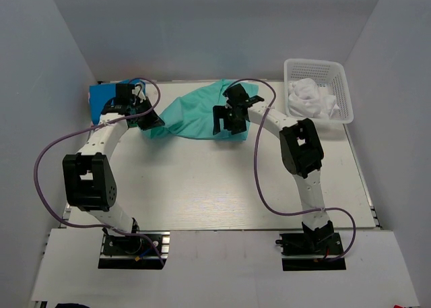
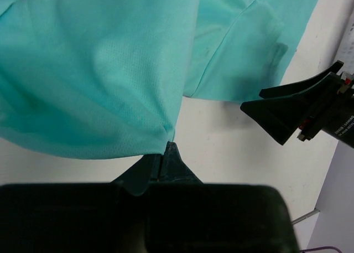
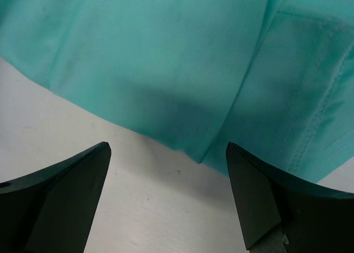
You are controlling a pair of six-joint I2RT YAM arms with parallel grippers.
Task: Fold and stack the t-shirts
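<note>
A teal-green t-shirt (image 1: 192, 116) lies rumpled at the back middle of the table. My left gripper (image 1: 149, 121) is shut on its left edge; in the left wrist view the pinched cloth (image 2: 110, 70) rises from the closed fingertips (image 2: 166, 152). My right gripper (image 1: 225, 122) is open at the shirt's right side, just above the table. In the right wrist view a fold of the shirt (image 3: 166, 59) lies beyond the open gripper (image 3: 168, 175), with nothing between the fingers. A bright blue t-shirt (image 1: 101, 96) lies at the back left, and white t-shirts (image 1: 310, 98) fill the basket.
A white lattice basket (image 1: 345, 92) stands at the back right corner. White walls close in the table on three sides. Both fingers of the right gripper (image 2: 287, 114) show at the right of the left wrist view.
</note>
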